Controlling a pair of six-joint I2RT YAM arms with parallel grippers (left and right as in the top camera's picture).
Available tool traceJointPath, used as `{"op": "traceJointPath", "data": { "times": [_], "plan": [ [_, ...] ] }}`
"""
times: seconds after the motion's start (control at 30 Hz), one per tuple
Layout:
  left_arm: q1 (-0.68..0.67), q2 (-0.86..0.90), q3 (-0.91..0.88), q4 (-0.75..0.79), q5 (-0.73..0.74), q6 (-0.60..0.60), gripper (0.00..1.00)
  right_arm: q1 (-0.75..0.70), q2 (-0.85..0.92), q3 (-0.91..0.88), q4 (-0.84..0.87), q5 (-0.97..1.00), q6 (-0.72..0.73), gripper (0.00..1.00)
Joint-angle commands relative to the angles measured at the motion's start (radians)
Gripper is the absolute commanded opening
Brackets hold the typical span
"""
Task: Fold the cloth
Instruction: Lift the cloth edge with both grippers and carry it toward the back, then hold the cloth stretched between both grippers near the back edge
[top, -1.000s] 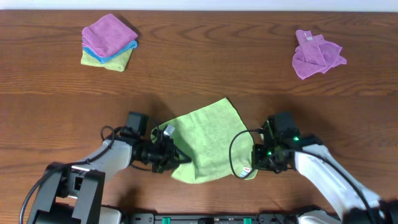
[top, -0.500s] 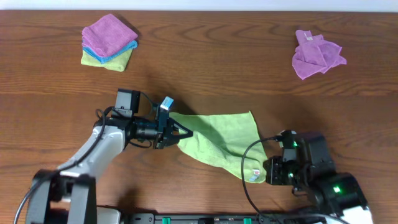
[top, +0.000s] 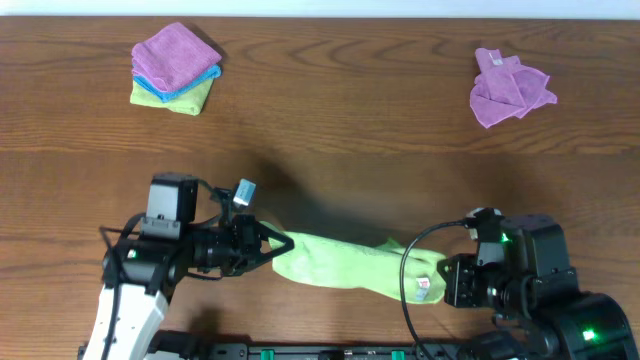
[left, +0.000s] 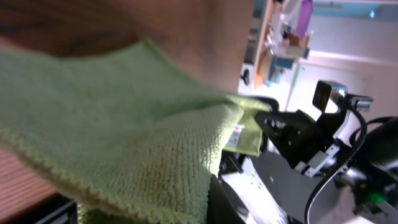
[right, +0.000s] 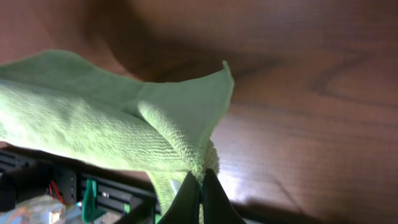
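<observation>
So down at the bottom of the overhead shot, the cloth (top: 345, 266) is pulled out into a long, rope-ish band between the two arms. Its long axis runs pretty much left to right across the frame, dipping a bit toward the lower right. The left gripper (top: 272, 243) has its jaws pinched closed on the left end. The right gripper (top: 440, 284) is clamped tight on the right end, just beside the little white-and-red tag (top: 422, 289).

On the right wrist cam the two fingertips (right: 189, 198) are squeezed together at the bottom edge with green fabric bunched between them (one corner pokes up toward the middle of that frame). The cloth looks held up off the table (top: 350, 150), with a dark shadow on the wood just above it in the frame.

Further back, upper left, sits a stack of folded cloths (top: 176, 66): purple on top, blue under it, yellow-green at the bottom. Upper right there's a crumpled purple cloth (top: 510, 88), well apart from everything else.
</observation>
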Motion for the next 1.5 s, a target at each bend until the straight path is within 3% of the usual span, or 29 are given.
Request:
{"op": "traceJointPath", "data": {
  "times": [0.0, 0.17, 0.47, 0.63, 0.73, 1.03, 1.07, 1.1, 1.13, 1.23, 1.47],
  "plan": [
    [0.002, -0.045, 0.023, -0.003, -0.084, -0.075, 0.06, -0.005, -0.004, 0.019, 0.003, -0.001, 0.035, 0.01],
    [0.002, -0.043, 0.024, 0.038, -0.182, -0.159, 0.06, -0.005, 0.021, 0.019, 0.137, 0.042, 0.043, 0.02],
    [0.002, 0.184, 0.024, 0.357, -0.405, -0.211, 0.05, -0.005, 0.397, 0.018, 0.495, 0.088, -0.022, 0.02],
    [0.002, 0.451, 0.026, 0.809, -0.468, -0.256, 0.06, -0.005, 0.603, 0.018, 0.792, 0.132, -0.047, 0.01],
    [0.002, 0.581, 0.064, 0.971, -0.518, -0.285, 0.06, -0.005, 0.703, 0.018, 0.964, 0.144, -0.048, 0.01],
    [0.002, 0.844, 0.340, 1.013, -0.653, -0.233, 0.06, -0.005, 0.980, 0.019, 1.455, 0.259, -0.131, 0.02],
    [0.003, 0.865, 0.365, 1.012, -0.652, -0.225, 0.15, -0.005, 0.994, 0.019, 1.485, 0.276, -0.134, 0.05],
    [0.003, 0.890, 0.389, 1.012, -0.653, -0.214, 0.51, -0.005, 0.996, 0.019, 1.506, 0.285, -0.142, 0.27],
    [0.002, 0.900, 0.397, 1.011, -0.658, -0.203, 0.96, -0.005, 0.994, 0.020, 1.516, 0.310, -0.141, 0.45],
    [0.003, 0.903, 0.397, 1.011, -0.678, -0.198, 0.96, -0.005, 0.989, 0.027, 1.522, 0.333, -0.141, 0.59],
    [0.031, 0.903, 0.397, 1.003, -0.677, -0.185, 0.96, -0.005, 0.935, 0.033, 1.441, 0.306, -0.095, 0.62]
  ]
}}
